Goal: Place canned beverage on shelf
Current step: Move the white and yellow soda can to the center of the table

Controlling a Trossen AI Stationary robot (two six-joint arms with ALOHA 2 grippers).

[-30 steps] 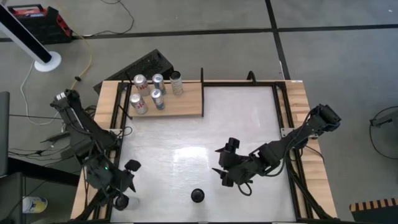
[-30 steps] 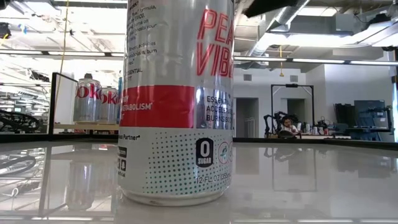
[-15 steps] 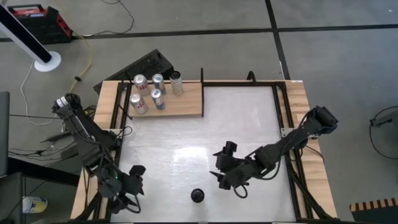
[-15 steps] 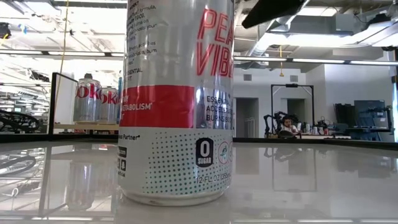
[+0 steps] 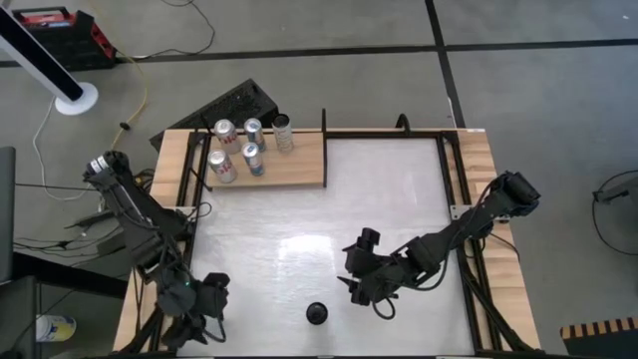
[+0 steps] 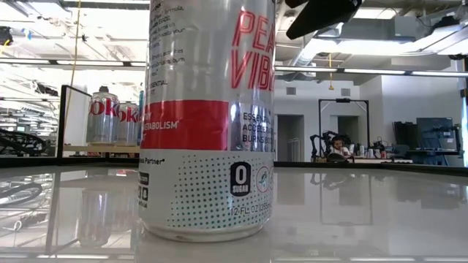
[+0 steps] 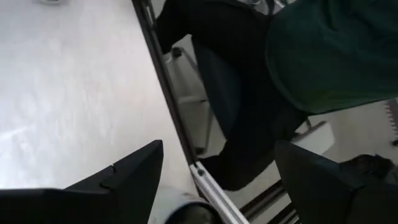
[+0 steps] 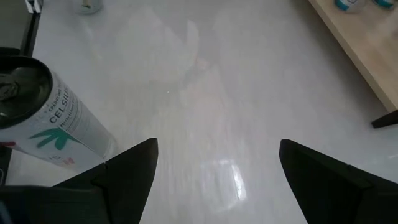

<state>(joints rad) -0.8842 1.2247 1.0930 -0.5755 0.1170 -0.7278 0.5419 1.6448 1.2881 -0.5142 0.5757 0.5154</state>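
Item: tall silver-and-red beverage can [image 5: 317,313], upright, bottom centre of the glossy white tabletop [image 5: 379,199]. Light-wood rectangular shelf [image 5: 299,165], upper left, carries five cans. My right gripper [image 5: 361,282] gapes empty beside it; my left gripper [image 5: 204,317], bottom left, spread, empty.

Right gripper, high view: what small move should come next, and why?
Probably ease the right gripper down and toward the nearer can standing on the white table until its open jaws straddle it. The can stands just beside the gripper, ungripped, while five cans already stand on the shelf.
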